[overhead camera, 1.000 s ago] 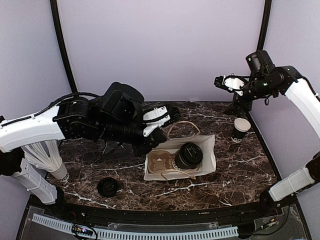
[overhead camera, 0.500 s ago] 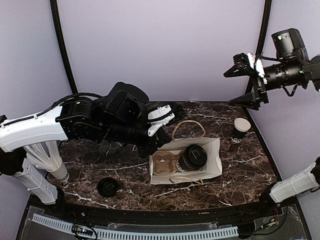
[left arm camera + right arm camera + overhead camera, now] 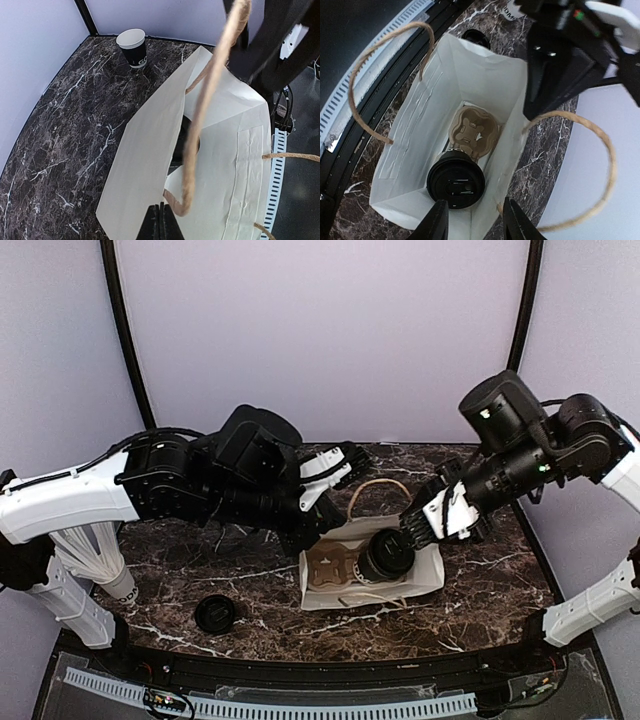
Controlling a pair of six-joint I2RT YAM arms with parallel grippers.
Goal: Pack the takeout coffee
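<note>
Left gripper (image 3: pixel 160 220) is found clamped on the paper bag (image 3: pixel 145 145) rim. Right gripper (image 3: pixel 475 222) is seen parted above the takeout coffee (image 3: pixel 456 186), lodged inside beside a cardboard carrier (image 3: pixel 472 131).

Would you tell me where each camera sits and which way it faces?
Top external: high behind the robot, looking down on the table, left arm and right arm.
Left wrist: beside the bag, facing along it toward a cup; left pincer at bottom.
Right wrist: above the bag, looking down at the coffee; right pincer at bottom.
All three show the bag.
</note>
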